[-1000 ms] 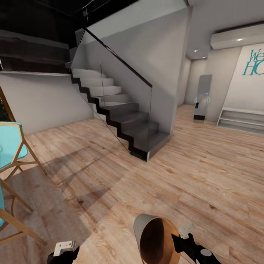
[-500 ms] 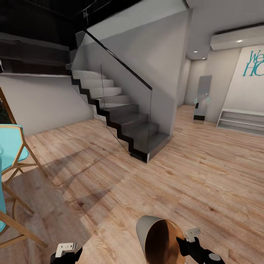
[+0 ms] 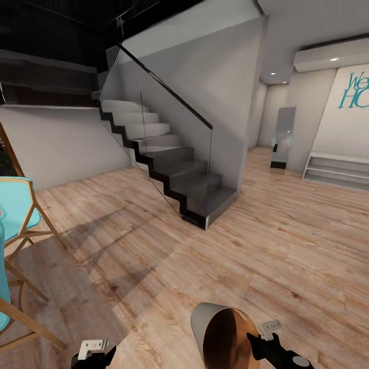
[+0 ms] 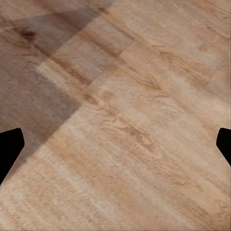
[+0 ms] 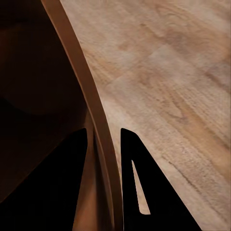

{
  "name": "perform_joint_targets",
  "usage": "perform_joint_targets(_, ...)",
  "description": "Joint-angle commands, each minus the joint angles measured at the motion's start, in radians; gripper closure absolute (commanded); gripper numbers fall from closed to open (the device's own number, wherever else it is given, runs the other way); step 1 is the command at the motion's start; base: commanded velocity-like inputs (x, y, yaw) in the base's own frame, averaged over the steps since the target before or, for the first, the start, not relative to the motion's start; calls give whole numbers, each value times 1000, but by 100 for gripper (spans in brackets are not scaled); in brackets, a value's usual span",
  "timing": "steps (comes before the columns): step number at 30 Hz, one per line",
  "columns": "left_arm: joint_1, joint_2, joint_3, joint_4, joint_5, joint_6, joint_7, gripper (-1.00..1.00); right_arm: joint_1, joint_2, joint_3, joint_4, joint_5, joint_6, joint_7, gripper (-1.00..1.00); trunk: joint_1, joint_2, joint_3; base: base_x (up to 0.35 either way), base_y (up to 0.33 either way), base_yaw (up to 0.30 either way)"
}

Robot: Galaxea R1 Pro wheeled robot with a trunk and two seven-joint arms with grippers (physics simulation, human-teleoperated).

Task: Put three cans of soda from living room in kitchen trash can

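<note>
Little has shifted in the last second beyond a slight turn of the robot's head: the staircase (image 3: pixel 174 164) sits in almost the same spot, and the trash can has slid a touch rightward in the head view. The right tool (image 5: pixel 108 183) is clamped on the rim of the tash can (image 3: pixel 220 335), one finger inside the copper-brown wall and one outside, the bucket carried tilted with its mouth facing up toward the camera. The left tool (image 3: pixel 92 349) hangs spread wide over bare wood floor (image 4: pixel 125 120), holding nothing. Teal chairs (image 3: pixel 15 205) stand at the left edge, with a wall mirror (image 3: pixel 283 136) and a low white shelf (image 3: pixel 335 171) further off. Carrying well here likely means a firm pinch on the thin rim, slow base moves and a wide berth past the stairs' glass balustrade. Teal lettering (image 3: pixel 354 89) on the far wall reads "We" above "HC", cut off by the frame.
</note>
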Motion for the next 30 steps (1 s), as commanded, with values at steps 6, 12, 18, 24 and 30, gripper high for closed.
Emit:
perform_joint_targets(6, 0, 0, 0, 0, 1, -1, -1, -100, 1, 0, -5, -4, -8, -9, 8, 100, -23, 42, 20, 0, 0, 0)
perform_joint_targets(12, 0, 0, 0, 0, 1, -1, -16, -100, 6, 0, -4, -2, -8, -13, 8, 100, -46, 84, 45, 0, 0, 0)
perform_joint_targets(18, 0, 0, 0, 0, 1, -1, -18, -100, 14, 0, -4, -2, -8, -14, 8, 100, -69, 126, 72, 0, 0, 0)
perform_joint_targets(24, 0, 0, 0, 0, 2, -2, -18, -100, 16, 0, -5, -2, -8, -14, 8, 100, -92, 168, 96, 0, 0, 0)
perform_joint_targets(30, 0, 0, 0, 0, 2, -2, -18, -100, 16, 0, -5, -1, -8, -13, 8, 100, -115, 210, 116, 0, 0, 0)
